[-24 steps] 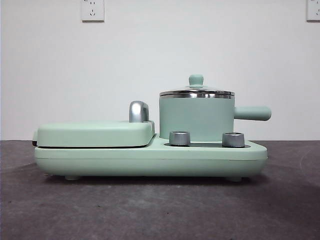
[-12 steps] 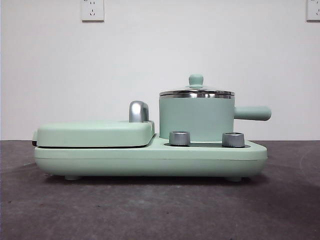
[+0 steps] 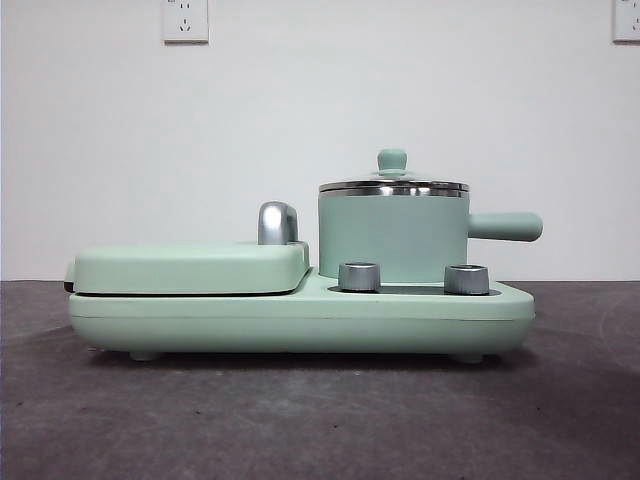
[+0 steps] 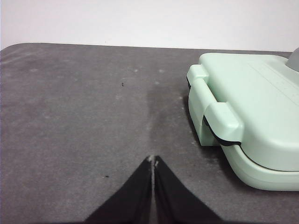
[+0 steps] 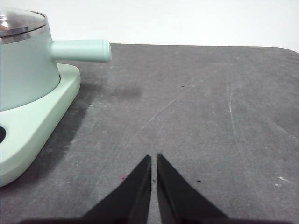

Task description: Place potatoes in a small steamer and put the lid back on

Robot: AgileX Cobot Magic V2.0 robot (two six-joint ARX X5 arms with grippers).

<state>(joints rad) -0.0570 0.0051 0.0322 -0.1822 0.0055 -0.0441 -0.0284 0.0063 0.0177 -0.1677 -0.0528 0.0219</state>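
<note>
The small steamer [image 3: 392,238], a mint-green pot with a stubby side handle [image 3: 505,226], stands on the right half of a mint-green cooker base [image 3: 300,318]. Its glass lid [image 3: 393,184] with a green knob sits on top. The right wrist view shows the steamer [image 5: 23,70] and lid [image 5: 21,22] off to one side. My left gripper [image 4: 153,161] is shut and empty over bare table beside the cooker's griddle end. My right gripper [image 5: 153,158] is shut and empty over bare table beside the steamer end. No potatoes are in view. Neither arm appears in the front view.
A flat mint-green griddle cover [image 3: 190,268] with a chrome handle [image 3: 277,222] fills the cooker's left half, seen too in the left wrist view [image 4: 252,112]. Two steel knobs [image 3: 359,276] [image 3: 466,279] face front. The dark grey table [image 3: 300,420] meets a white wall.
</note>
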